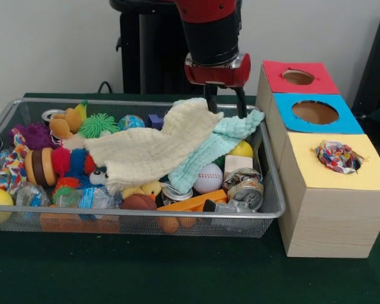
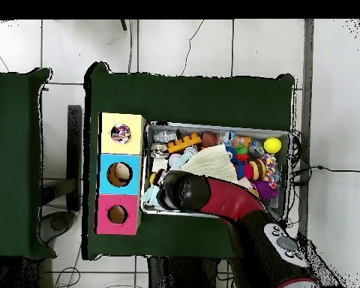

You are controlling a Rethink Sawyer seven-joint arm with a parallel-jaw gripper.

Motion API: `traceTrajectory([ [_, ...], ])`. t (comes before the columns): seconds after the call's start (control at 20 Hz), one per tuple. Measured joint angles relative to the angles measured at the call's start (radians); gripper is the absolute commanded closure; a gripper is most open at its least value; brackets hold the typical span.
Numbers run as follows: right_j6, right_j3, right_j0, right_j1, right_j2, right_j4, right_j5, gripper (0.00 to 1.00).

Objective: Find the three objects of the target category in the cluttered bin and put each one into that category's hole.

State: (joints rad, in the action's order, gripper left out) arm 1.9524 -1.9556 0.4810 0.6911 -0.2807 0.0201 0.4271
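One arm, its gripper [image 1: 225, 103] with fingers parted, tips at the far ends of the cream cloth [image 1: 153, 149] and mint cloth [image 1: 210, 149], gripping neither. Green table [image 1: 177, 272]; white wall behind. Bin [image 1: 275, 201] holds both cloths atop toys, balls, cans. Dotted cloth [image 1: 337, 156] sits in the yellow box's hole [image 1: 339, 157].

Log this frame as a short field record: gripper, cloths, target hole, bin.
gripper: gripper open, fingers hanging over the bin's far right
mint-green cloth: in the bin, under the fingers, not gripped
cream cloth: draped over the clutter
dotted cloth: stuffed in the yellow hole
bin: wire basket, full of toys and cans
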Motion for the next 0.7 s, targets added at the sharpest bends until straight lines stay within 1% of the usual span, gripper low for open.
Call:
traceTrajectory([
  [0.2,0.0,-0.007,-0.023,0.006,0.001,0.0,-0.003,0.0],
  [0.45,0.0,-0.007,-0.039,0.037,0.02,0.0,0.004,0.0],
  [0.6,0.0,-0.005,-0.039,0.072,0.054,0.008,0.034,0.0],
  [0.65,0.0,0.0,-0.038,0.092,0.081,0.023,0.063,0.0],
  [0.7,0.0,0.004,-0.036,0.099,0.092,0.03,0.076,0.0],
])
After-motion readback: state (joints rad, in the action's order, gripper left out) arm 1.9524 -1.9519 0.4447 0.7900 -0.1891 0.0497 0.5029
